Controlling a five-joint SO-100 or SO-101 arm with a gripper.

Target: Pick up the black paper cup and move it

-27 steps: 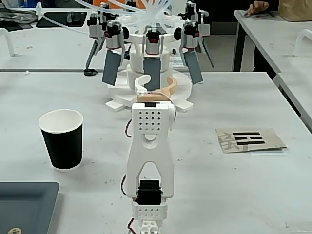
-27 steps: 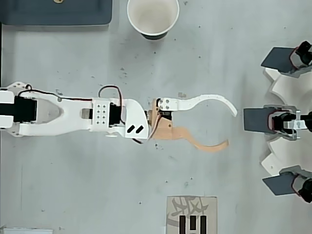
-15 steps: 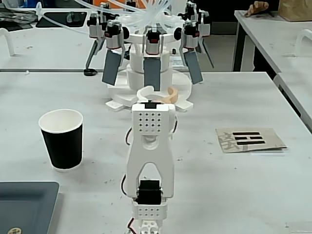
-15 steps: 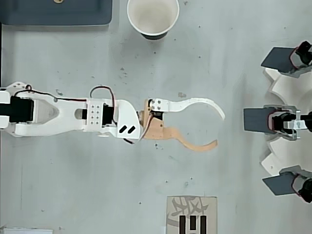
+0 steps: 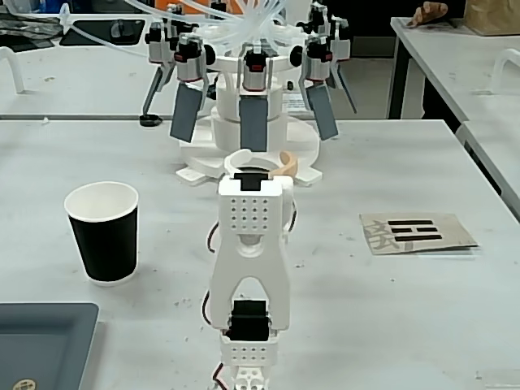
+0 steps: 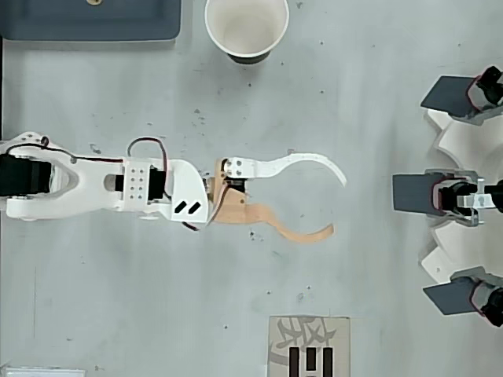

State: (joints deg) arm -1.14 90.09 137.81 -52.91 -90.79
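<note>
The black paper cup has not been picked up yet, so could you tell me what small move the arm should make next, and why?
Probably swing the gripper toward the top of the overhead view. The black paper cup stands upright there, off to the side of the open, empty jaws, which point at bare table.

In the fixed view the arm [image 5: 248, 268] hides most of its hand [image 5: 260, 162].

Place: a robotics lab or workshop
Tables: plain grey worktables [image 5: 422, 325] stood in rows; scuffed surfaces
Equipment: a white multi-armed rig [image 5: 253, 97] with servos and clear tubing; a small white robot arm [image 6: 118, 188] mounted on the table
</note>
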